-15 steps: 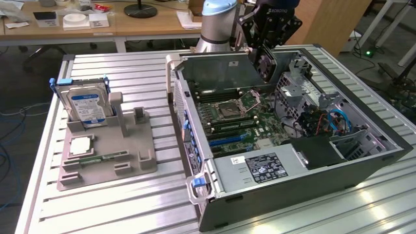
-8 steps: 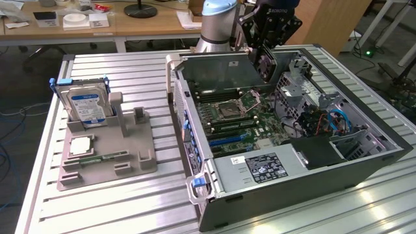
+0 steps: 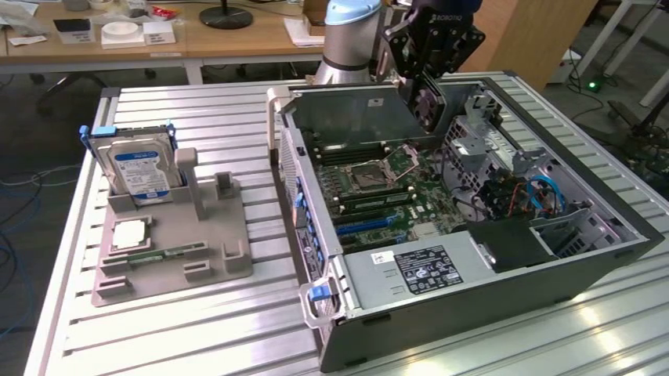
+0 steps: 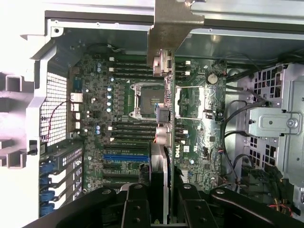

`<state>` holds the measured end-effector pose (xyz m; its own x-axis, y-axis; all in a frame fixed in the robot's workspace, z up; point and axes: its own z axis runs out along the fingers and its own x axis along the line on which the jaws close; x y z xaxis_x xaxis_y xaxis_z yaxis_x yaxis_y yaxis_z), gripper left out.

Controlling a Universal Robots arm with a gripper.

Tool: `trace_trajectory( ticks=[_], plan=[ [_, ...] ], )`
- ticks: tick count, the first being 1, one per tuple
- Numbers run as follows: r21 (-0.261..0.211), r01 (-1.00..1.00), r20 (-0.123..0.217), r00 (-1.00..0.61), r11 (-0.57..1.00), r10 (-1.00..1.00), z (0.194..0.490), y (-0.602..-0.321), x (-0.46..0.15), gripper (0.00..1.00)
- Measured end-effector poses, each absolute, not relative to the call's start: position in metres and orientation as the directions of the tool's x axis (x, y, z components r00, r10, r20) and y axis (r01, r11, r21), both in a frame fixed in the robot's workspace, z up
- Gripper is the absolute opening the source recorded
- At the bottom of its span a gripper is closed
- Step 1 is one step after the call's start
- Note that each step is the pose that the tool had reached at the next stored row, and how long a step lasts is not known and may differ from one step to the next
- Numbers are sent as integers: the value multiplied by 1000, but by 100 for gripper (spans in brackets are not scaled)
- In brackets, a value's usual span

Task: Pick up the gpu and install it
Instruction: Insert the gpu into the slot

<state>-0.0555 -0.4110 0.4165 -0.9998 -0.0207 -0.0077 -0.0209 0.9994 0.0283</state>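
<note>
Gripper [image 3: 427, 69] is clamped narrow on the gpu [image 3: 431, 102]. Card hangs edge-down just below it, above the open pc case [image 3: 502, 301]. My judgement: keep card plumb, turn edge parallel w/ blue slot [image 4: 124, 156] on the mobo [image 4: 197, 142] beneath, bracket toward case wall. Contact edge is hidden, so clearance is unclear.
</note>
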Motion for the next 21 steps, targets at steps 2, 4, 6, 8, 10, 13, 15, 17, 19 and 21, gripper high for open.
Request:
trace_trajectory(
  ticks=[2,4,6,8,10,13,15,17,19,21],
  plan=[
    [29,-24,-8,-1000,999,-24,417,-411,-55,27],
    [30,-25,-8,-1000,999,-25,417,-411,-55,27],
    [32,-28,-8,-1000,999,-27,416,-411,-55,27],
    [34,-30,-8,-1000,999,-30,416,-411,-55,27],
    [38,-32,-8,-999,999,-32,417,-412,-55,27],
    [47,-35,-8,-999,998,-34,416,-412,-55,27],
    [54,-37,-9,-999,998,-36,416,-412,-55,27],
    [62,-38,-9,-999,997,-38,417,-412,-55,27],
    [65,-42,-9,-999,997,-41,417,-412,-55,27],
    [67,-46,-9,-999,997,-45,416,-412,-55,27]
  ],
)
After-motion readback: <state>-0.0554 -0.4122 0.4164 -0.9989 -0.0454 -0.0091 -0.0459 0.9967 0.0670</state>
